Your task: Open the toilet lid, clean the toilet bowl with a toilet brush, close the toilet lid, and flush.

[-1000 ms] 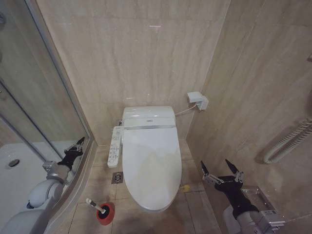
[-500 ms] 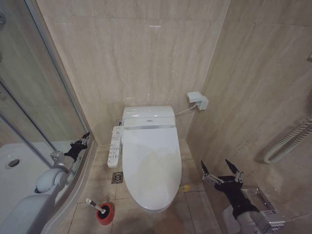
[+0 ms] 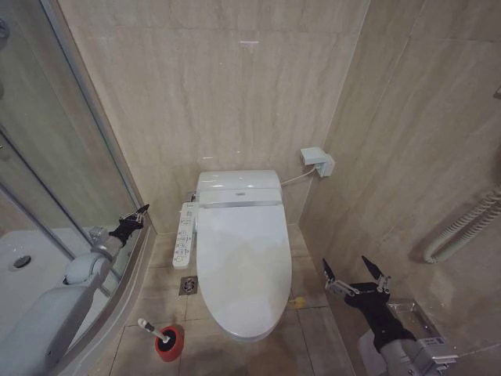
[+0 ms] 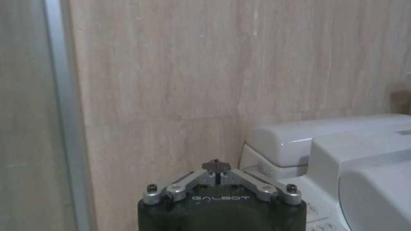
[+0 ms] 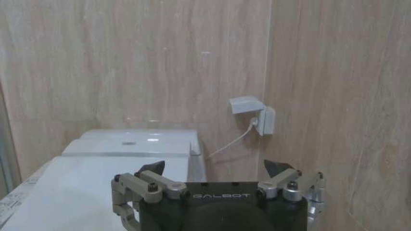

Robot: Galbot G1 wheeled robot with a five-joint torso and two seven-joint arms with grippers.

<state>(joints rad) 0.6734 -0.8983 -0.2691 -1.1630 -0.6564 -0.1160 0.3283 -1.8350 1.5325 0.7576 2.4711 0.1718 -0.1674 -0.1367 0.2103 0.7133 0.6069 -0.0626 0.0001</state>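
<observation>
The toilet lid [image 3: 243, 266] lies shut over the toilet bowl, which it hides; it also shows in the right wrist view [image 5: 83, 190]. A yellow-green strap [image 3: 296, 301] hangs at its right side. Low on the floor at the left, the toilet brush [image 3: 154, 330] stands in its red cup [image 3: 169, 345]. My left gripper [image 3: 138, 215] is shut and empty beside the shower glass, left of the toilet's back; its fingertips [image 4: 217, 166] meet in the left wrist view. Right of the toilet, my right gripper [image 3: 346, 266] hangs open, holding nothing [image 5: 214, 169].
A shower glass door [image 3: 70, 157] and white shower tray [image 3: 23, 274] close off the left. A button panel [image 3: 185, 235] sits along the toilet's left side, above a floor drain [image 3: 188, 286]. A wall socket [image 3: 317, 161] and a white hose [image 3: 462, 231] are on the right.
My left arm has stretched forward along the shower glass towards the back wall. The right arm and the toilet have not moved.
</observation>
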